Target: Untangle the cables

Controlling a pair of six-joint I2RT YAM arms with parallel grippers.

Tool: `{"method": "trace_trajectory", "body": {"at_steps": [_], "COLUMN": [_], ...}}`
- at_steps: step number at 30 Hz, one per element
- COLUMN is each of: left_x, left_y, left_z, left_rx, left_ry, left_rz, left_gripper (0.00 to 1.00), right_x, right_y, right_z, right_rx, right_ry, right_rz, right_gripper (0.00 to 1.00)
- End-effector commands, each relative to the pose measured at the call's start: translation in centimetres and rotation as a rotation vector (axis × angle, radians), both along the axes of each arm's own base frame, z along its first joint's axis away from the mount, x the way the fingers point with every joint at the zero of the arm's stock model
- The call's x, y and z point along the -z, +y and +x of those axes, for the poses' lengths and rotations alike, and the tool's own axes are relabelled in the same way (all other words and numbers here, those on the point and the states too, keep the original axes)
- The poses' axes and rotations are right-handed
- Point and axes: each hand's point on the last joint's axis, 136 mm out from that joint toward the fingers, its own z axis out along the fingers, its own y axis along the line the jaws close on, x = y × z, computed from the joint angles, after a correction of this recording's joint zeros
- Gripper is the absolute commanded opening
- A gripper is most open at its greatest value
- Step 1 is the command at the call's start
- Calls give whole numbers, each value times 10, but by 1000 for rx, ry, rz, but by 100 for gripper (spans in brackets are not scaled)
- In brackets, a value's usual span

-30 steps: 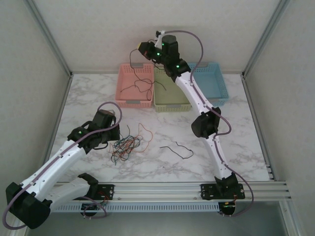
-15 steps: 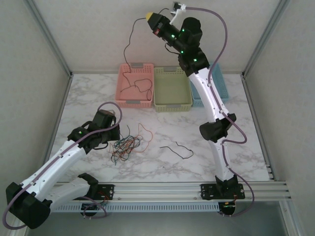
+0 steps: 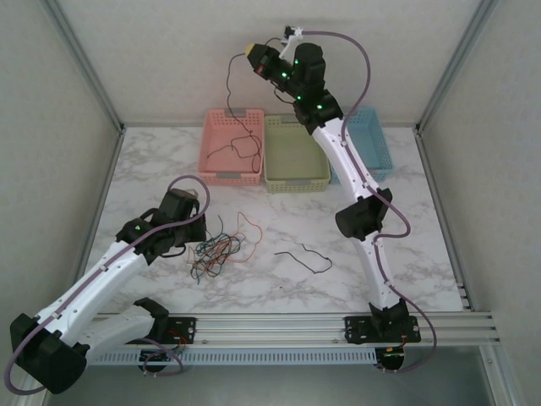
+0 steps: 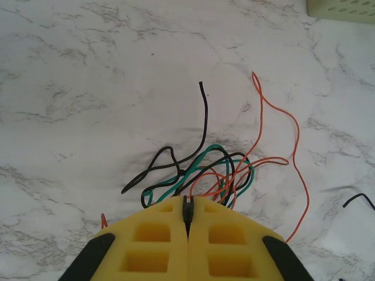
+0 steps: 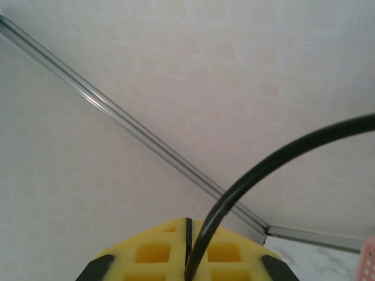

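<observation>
Up high, the right gripper (image 3: 252, 52) has its jaws pressed together on a black cable (image 3: 229, 93), which hangs down with its lower end coiled in the pink basket (image 3: 221, 178). The left gripper (image 4: 187, 213) is likewise closed, above the near edge of the tangle (image 4: 217, 170) of black, green and orange cables on the table (image 3: 406, 237), holding nothing. The risk is that the dangling end catches in the pink basket's mesh, or flops over its wall toward the green basket (image 3: 296, 183) if let go from such height. A blue basket (image 3: 382, 156) sits beyond. Another loose black cable (image 3: 304, 256) lies apart from the tangle, clear of both arms.
</observation>
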Motion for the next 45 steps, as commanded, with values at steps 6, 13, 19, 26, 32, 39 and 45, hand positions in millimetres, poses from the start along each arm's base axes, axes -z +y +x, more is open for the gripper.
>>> {"method": "trace_trajectory", "body": {"at_steps": [6, 13, 19, 26, 32, 39, 45], "left_x": [2, 2, 3, 3, 5, 4, 3], "left_y": [0, -1, -1, -1, -1, -1, -1], "left_z": [-1, -1, -1, -1, -1, -1, -1], "left_rx": [-3, -1, -1, 1, 0, 0, 0], "left_ry": [1, 1, 2, 6, 9, 8, 4], "left_rz": [-11, -15, -15, -16, -12, -11, -15], "left_gripper": [0, 0, 0, 0, 0, 0, 0], "right_x": [101, 181, 253, 303, 325, 287, 219], "right_y": [23, 21, 28, 28, 40, 43, 38], "right_z": [21, 24, 9, 9, 3, 7, 1], "right_rx": [-16, 26, -19, 5, -50, -47, -30], "right_ry": [168, 285, 399, 413, 439, 342, 227], "right_rz": [-143, -370, -535, -685, -684, -658, -621], "right_gripper": [0, 0, 0, 0, 8, 58, 76]}}
